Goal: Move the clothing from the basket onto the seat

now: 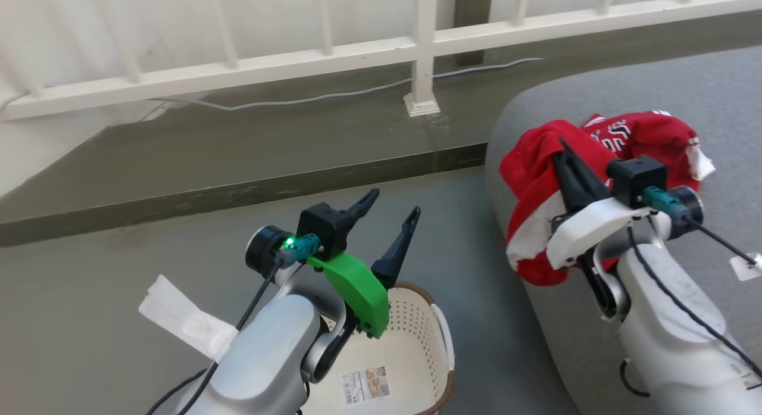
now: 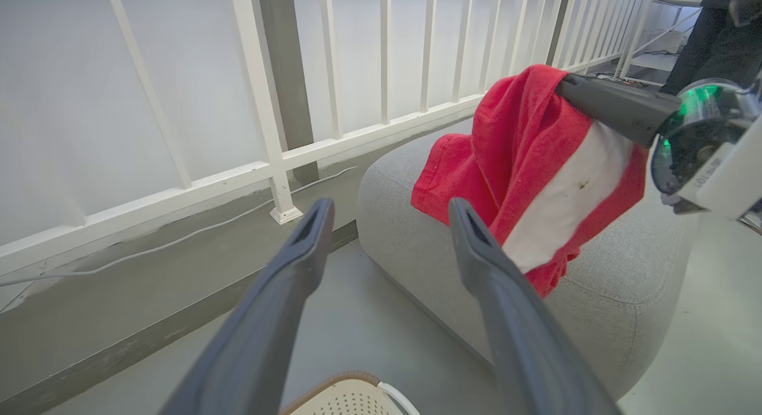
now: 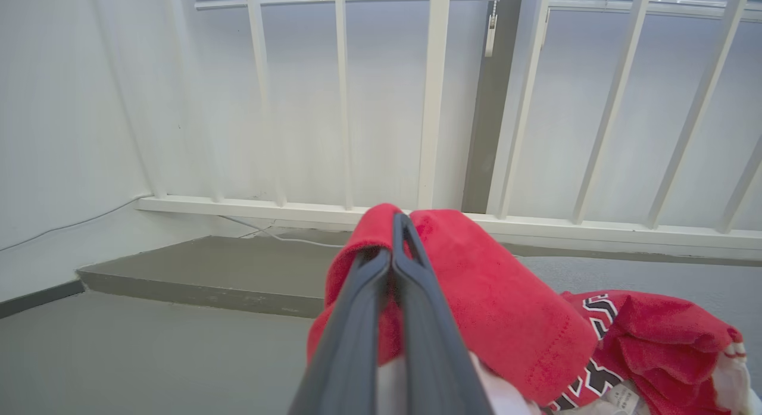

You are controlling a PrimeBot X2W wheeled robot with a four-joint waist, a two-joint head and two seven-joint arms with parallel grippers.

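The clothing (image 1: 530, 165) is out of the basket (image 1: 443, 337) and over at the seat (image 1: 684, 81). One piece is in my right tool (image 1: 562, 144) and the other lies on the cushion. Nearest to me, the basket sits on the floor (image 1: 149, 248) at the bottom of the head view, under my left arm. The part of its cream inside that I can see is bare apart from a label sticker (image 1: 366, 384). Just above its rim my left tool (image 1: 393, 203) hangs with its two dark fingers well apart and nothing between them. To the right, my right tool has its fingers pressed together on the striped piece (image 2: 536, 141). The red cloth folds over the tips, and its broad white band hangs down over the seat's rounded near corner. I cannot tell whether the hem touches the cushion. Just beyond it the jersey (image 1: 649, 135) lies crumpled on the grey seat, its lettering partly showing. Farther back a pale cable (image 1: 333, 96) runs along the floor below a white railing (image 1: 422, 46). In the left wrist view a person (image 2: 708, 40) in dark clothes stands at the far end of the railing.
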